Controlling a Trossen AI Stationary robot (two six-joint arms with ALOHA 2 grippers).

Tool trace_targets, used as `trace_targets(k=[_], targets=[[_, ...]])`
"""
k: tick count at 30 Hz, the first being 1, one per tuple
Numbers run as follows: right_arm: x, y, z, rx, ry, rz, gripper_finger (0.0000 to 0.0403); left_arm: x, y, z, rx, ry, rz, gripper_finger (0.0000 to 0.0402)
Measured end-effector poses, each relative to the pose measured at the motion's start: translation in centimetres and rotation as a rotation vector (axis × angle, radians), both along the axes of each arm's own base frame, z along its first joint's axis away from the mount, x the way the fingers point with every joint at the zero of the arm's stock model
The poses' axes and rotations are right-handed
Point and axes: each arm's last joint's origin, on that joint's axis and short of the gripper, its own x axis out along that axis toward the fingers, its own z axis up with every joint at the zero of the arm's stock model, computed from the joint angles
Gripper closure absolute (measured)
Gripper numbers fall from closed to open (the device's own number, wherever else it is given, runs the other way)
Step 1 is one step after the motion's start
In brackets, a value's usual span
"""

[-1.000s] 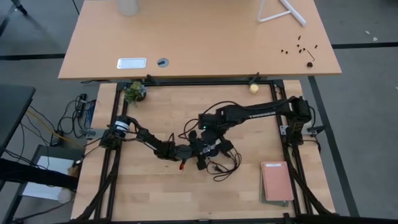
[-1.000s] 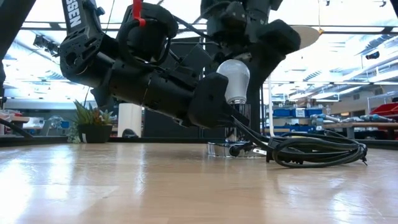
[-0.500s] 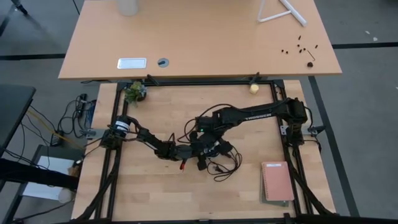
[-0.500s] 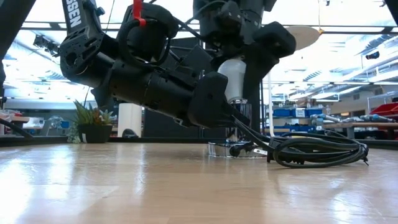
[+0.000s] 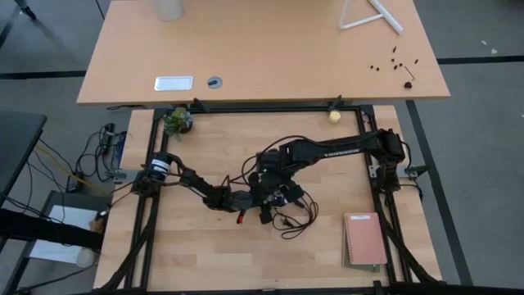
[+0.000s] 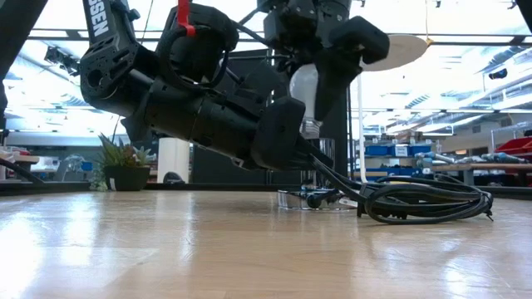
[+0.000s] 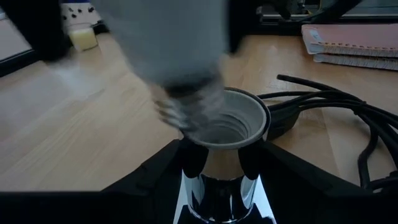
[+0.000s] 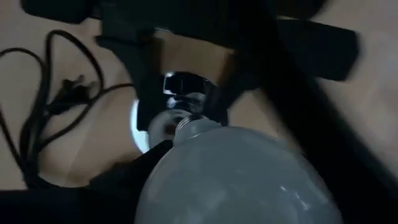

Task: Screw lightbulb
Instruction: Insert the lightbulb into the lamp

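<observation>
Lightbulb (image 7: 180,59) directly above socket (image 7: 225,134), screw base just over its mouth, both held mid-table between left gripper (image 5: 255,199) and right gripper (image 5: 273,182). Cord (image 5: 296,215) coiled right of socket; notebook (image 5: 364,239) farther right, near table edge.

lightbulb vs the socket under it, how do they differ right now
The lightbulb is frosted white, while the socket is shiny chrome with a pale threaded cup. The lightbulb hangs tilted in the right pincer; the socket stands upright, clamped in the left pincer. The lightbulb's threaded base points down at the socket's open mouth. Both are round and threaded.
</observation>
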Motion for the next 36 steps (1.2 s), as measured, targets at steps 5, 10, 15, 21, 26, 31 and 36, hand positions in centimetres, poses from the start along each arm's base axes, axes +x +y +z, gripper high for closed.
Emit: trace_targets(k=[5,10,15,21,26,31,36], targets=[[-0.1,0.4,0.3,-0.044,0.009,0.044,0.0127,0.0,0.0,0.0,-0.011,-0.002,0.005,0.0199],[-0.5,1.2,0.0,-0.095,0.029,0.128,0.0146,0.0,0.0,-0.1,-0.016,-0.003,0.009,0.0199],[-0.5,2.0,-0.1,-0.119,0.031,0.156,0.0149,0.0,0.1,-0.1,-0.026,-0.003,0.021,0.0199],[-0.7,2.3,-0.2,-0.112,0.047,0.172,0.0118,-0.1,0.5,-0.3,-0.043,0.01,0.067,0.0199],[-0.5,2.3,0.2,-0.101,0.028,0.175,0.013,-0.1,0.7,-0.4,-0.038,0.018,0.087,0.0199],[-0.6,2.3,0.1,-0.086,0.039,0.181,0.014,-0.1,0.8,-0.4,-0.028,0.023,0.107,0.0199],[-0.5,2.3,-0.2,-0.067,0.027,0.18,0.013,-0.1,0.8,-0.4,-0.009,0.023,0.101,0.0199]])
